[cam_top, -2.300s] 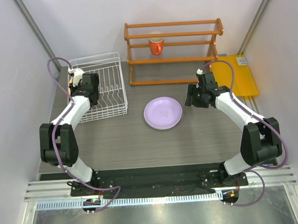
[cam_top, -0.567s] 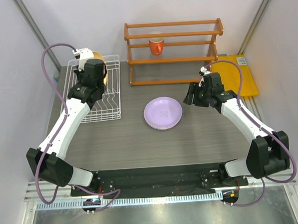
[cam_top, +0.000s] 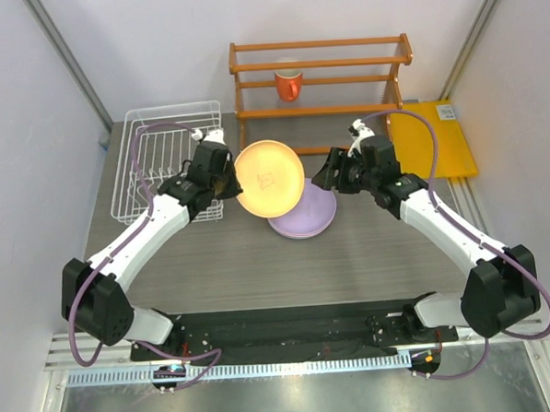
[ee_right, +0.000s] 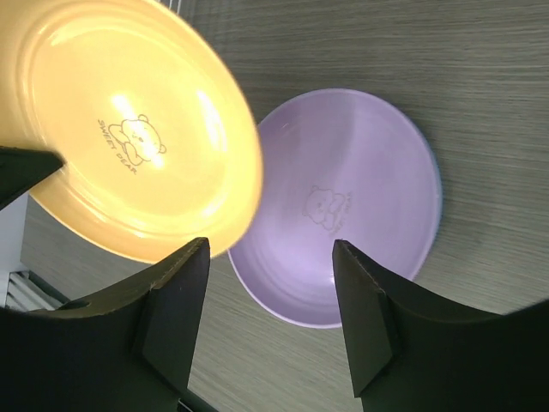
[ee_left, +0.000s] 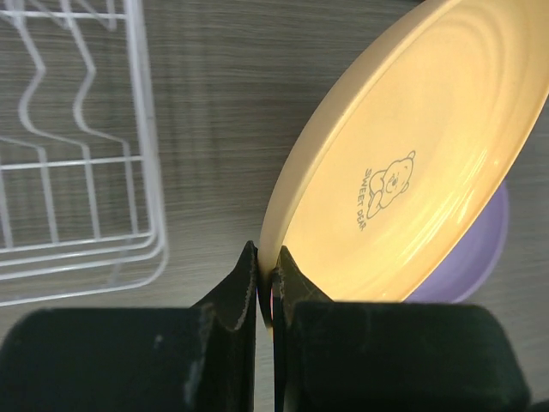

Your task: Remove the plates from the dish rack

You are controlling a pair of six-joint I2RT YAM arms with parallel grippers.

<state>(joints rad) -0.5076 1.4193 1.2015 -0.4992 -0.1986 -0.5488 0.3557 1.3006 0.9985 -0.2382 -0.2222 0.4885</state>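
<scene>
Grey wood-grain desk point(cam_top: 260, 267) btwn pale walls, w/ an orange wooden shelf point(cam_top: 322, 111) at the back holding an orange mug point(cam_top: 288, 83), and a yellow board point(cam_top: 438, 140) lying flat at far right. White wire dish rack point(cam_top: 167, 161) sits back-left on the desk. Left end effector point(cam_top: 226, 179) is just right of the rack, clamped tight on the rim of the orange-yellow plate point(cam_top: 268, 177); left wrist cam shows both fingers point(ee_left: 242, 292) pinching the plate's edge. That plate is off the desk and tilted, its face w/ a small bear print toward the top cam; in top view its lower-right edge overlaps the lilac plate point(cam_top: 311, 215). Lilac plate lies flat mid-desk, in front of the shelf, well apart from the rack; right wrist cam shows a thin blue edge point(ee_right: 439, 184) peeking out under its rim. Right end effector point(cam_top: 331, 173) hangs just right of the orange-yellow plate, over the lilac plate's back edge, jaws spread, nothing btwn them.
</scene>
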